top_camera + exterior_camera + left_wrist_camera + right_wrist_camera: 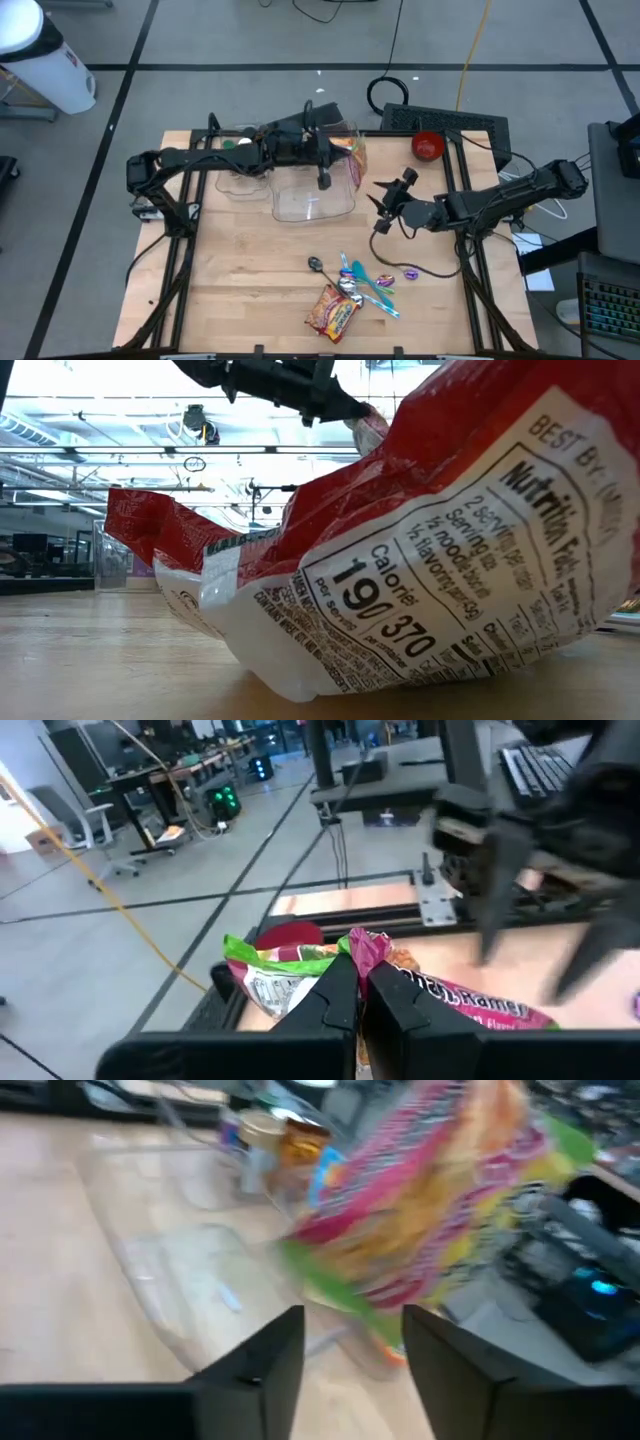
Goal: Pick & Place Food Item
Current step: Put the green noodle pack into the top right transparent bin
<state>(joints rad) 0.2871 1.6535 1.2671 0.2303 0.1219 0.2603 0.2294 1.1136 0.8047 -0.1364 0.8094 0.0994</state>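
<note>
A clear plastic container [313,195] sits at the wooden table's [250,270] far side. Above it, the left gripper [360,982] is clenched on a pink-and-green ramen packet [440,995]. The right gripper [386,205] hovers just beside the container, fingers spread, grasping nothing.

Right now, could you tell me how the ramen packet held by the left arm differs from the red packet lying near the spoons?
The pink and green ramen packet is pinched in the left gripper, raised over the clear container at the table's far side. The red packet lies flat on the wood near the front edge, beside the spoons, untouched. The right gripper hangs open between them. Both are printed noodle packs.
</note>
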